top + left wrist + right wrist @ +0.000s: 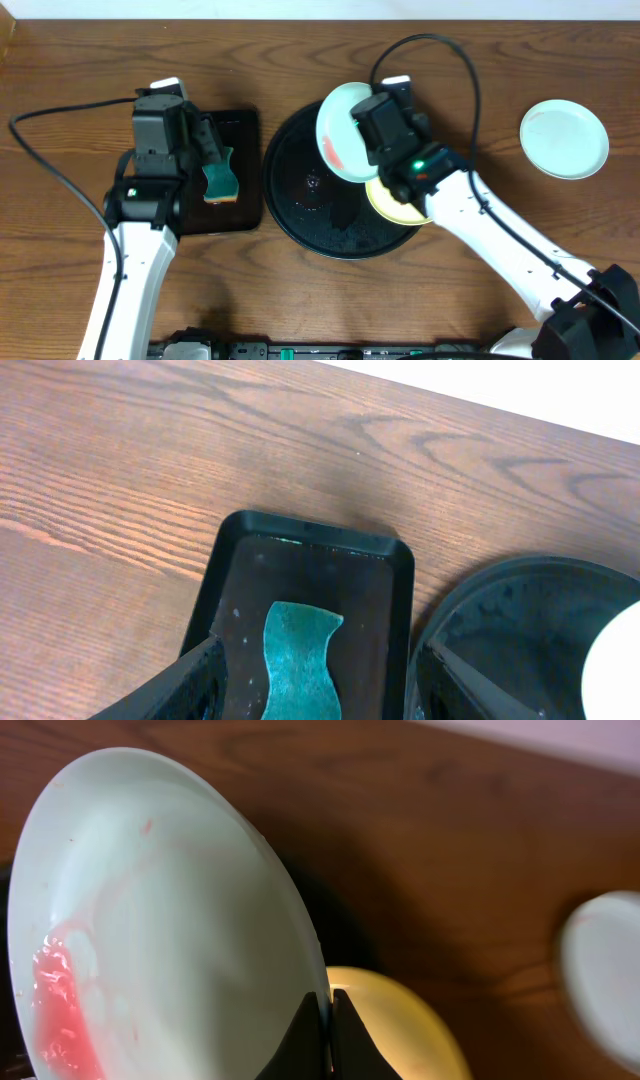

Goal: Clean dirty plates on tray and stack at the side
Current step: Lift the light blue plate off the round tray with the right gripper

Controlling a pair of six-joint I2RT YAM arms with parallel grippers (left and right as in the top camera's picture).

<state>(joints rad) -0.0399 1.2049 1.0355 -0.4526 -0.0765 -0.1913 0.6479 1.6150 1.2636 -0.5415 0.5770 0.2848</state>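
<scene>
Round tray [300, 215]: big, black and shiny; it sits in the middle of the table [80, 60]; little shiny specks show on its floor
In the round tray: the yellow plate [395, 208] lies flat near the right side; the right arm hides most of it; I cannot tell if it is dirty
Dirty blue plate [340, 125]: it is tipped up on its edge over the back middle part of the round tray; a red smear sits near its low side; in the right wrist view the smear is at the bottom left of the plate
Right gripper [326, 1020]: closed tight on the rim of the dirty blue plate; the two fingers pinch the edge with the yellow plate just below
Small tray [245, 160]: black with square corners; it is just beside the round tray, on its left; I cannot tell if the two trays touch
In the small tray: a green sponge [220, 178] with wavy sides lies flat on the floor of the tray
Left gripper [315, 680]: its fingers [200, 680] are spread apart, well above the small tray; it holds nothing
Clean blue plate [564, 138]: it lies flat on the bare table, far to the right, well apart from both trays; no red shows on it
</scene>
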